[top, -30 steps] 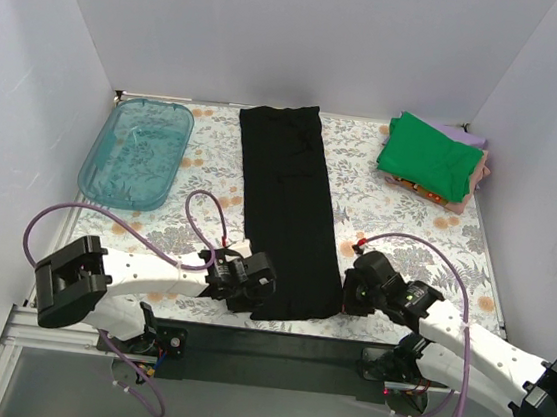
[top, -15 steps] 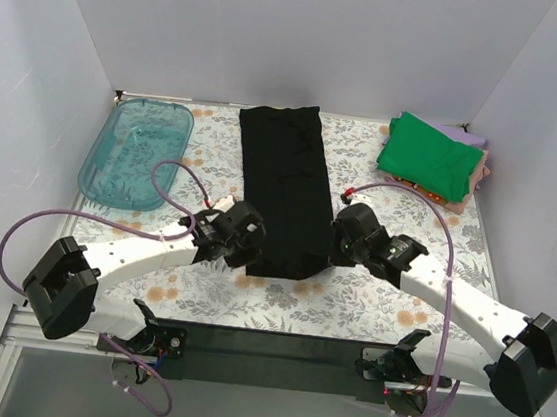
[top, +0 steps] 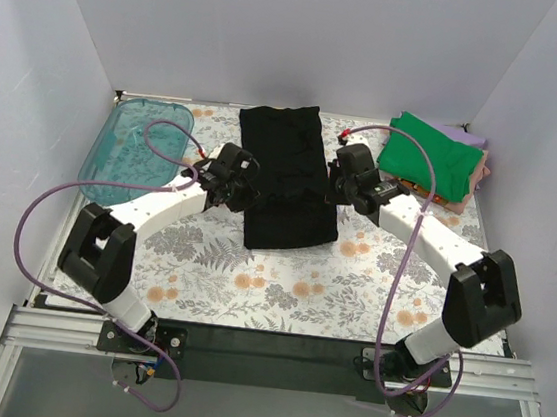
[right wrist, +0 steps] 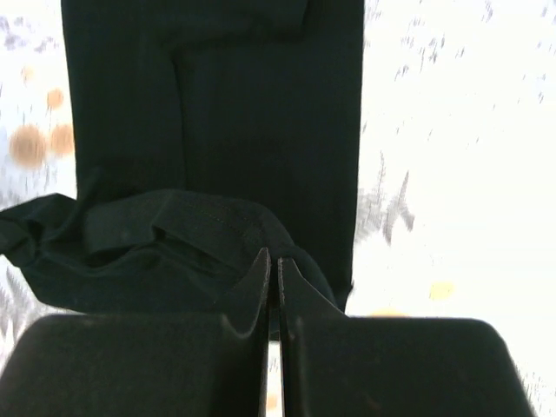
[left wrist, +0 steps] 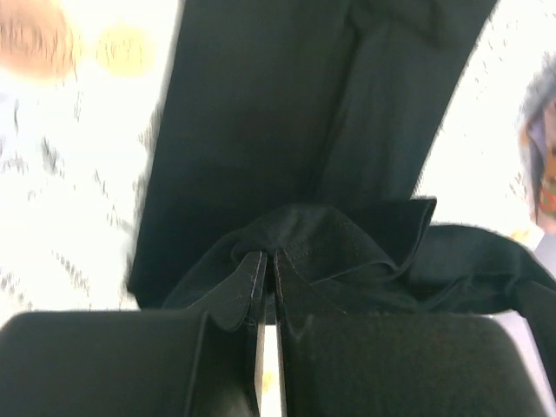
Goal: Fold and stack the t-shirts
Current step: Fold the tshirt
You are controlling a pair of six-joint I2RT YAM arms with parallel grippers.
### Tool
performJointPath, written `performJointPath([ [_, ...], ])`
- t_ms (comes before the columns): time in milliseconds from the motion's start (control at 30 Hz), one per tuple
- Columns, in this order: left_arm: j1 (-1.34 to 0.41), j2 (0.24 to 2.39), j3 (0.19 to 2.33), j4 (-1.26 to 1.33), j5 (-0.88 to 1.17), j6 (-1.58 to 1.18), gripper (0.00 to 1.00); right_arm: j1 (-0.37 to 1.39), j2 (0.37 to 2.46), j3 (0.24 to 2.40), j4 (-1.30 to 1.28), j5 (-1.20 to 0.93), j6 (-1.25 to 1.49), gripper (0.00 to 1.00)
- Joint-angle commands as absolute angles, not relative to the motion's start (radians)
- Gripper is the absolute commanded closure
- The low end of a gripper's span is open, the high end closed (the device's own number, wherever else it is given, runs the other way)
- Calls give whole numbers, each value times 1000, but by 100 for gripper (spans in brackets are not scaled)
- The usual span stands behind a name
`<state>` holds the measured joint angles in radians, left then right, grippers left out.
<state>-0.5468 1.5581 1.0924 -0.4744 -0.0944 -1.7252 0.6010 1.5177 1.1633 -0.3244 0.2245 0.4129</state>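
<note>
From the top external view, you had the black t-shirt (top: 290, 150) lying as a long narrow strip up the middle of the table (top: 279, 289). Its near end was lifted and doubled back over the rest. The left gripper (top: 248, 197) was at its left edge and the right gripper (top: 337, 190) at its right edge, about level with each other. The green t-shirt (top: 430, 157) sat folded on a small pile at the far right corner, and the teal tray (top: 130, 141) lay at the far left.

In the left wrist view, your left gripper (left wrist: 268, 269) was pinched down to a thin slit on a bunched corner of black cloth, with the flat strip stretching away beyond it.

In the right wrist view, the right gripper (right wrist: 271, 265) was clamped just as tightly on the other corner, and a loose fold sagged between the two grips.

By my reading, you were midway through folding the strip crosswise. The next move called for carrying both corners evenly a little farther toward the far hem. You would then lower them short of that hem and let go without dragging the layer underneath.
</note>
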Motion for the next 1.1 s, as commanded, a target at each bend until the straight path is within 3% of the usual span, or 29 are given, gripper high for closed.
performJointPath([
  [0,-508,1624,1192,-437,-67,-1658,100,563,1604,1259,-253,207,347,99],
  [733,-380,2011,1488,-446,-120,-1598,100,459,2028,1575,-84,182,156,99],
  [833,-377,2066,1578,-524,-127,-1583,73,453,2069,1597,-89,161,143,70],
  [867,-377,2071,1591,-534,-130,-1580,62,453,2075,1609,-90,152,135,53],
  [900,-377,2063,1601,-538,-133,-1577,43,451,2074,1617,-104,147,135,48],
  [967,-377,2043,1598,-552,-141,-1583,29,451,2047,1614,-117,149,141,37],
  [1000,-377,2031,1592,-554,-143,-1583,11,451,2033,1609,-123,150,143,33],
  [1067,-377,1976,1556,-549,-149,-1588,8,453,1972,1582,-138,144,152,24],
])
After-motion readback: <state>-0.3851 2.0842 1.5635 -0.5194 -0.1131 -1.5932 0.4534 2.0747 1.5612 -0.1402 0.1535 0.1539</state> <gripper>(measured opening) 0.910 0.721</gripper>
